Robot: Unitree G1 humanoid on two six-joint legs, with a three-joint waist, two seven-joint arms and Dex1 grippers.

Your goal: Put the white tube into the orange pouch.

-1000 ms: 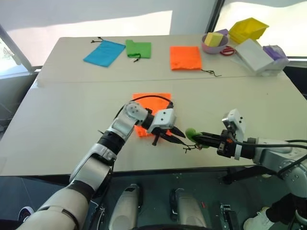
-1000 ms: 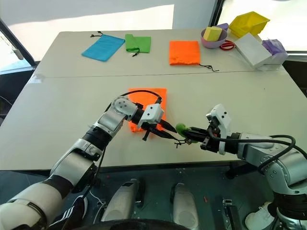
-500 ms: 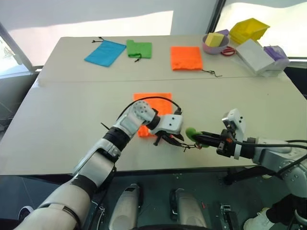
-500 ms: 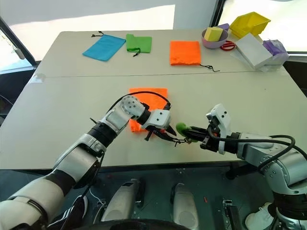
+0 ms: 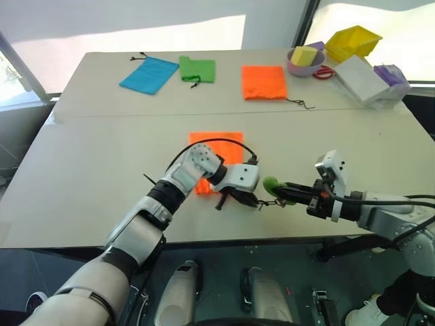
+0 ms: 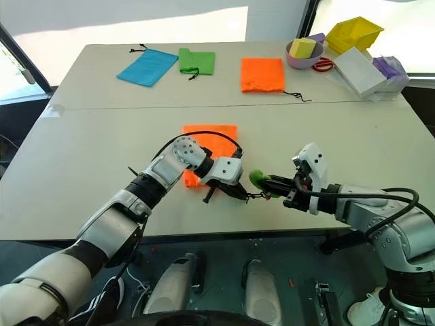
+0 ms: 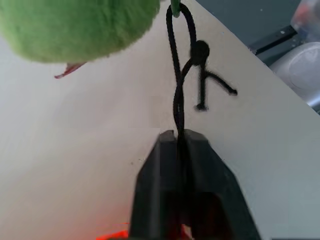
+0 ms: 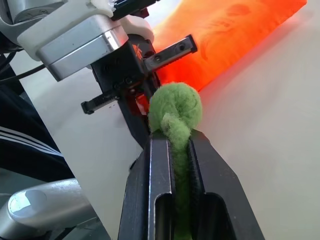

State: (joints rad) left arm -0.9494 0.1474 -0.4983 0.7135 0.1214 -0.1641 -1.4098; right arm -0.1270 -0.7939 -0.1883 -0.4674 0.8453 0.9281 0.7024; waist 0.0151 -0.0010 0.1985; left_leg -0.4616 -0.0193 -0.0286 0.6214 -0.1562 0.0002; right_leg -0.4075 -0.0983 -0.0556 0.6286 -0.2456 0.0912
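Left pincer [image 7: 177, 145] now shut on cord [image 7: 177, 107], pale table [image 5: 102, 170].

- The worktop [image 5: 102, 170] is pale beige, made of two long tables pushed together, with a seam [image 5: 136, 115] running across between them.
- Behind the worktop's far edge hangs a white wall panel [image 5: 136, 17], brightly lit, and a sunlit patch falls just below it.
- A dark post [image 5: 307, 24] rises past the worktop's far right corner, with a bright window [image 5: 380, 13] beside it.
- Below the worktop's near edge lies a dark grey floor [image 5: 217, 265].
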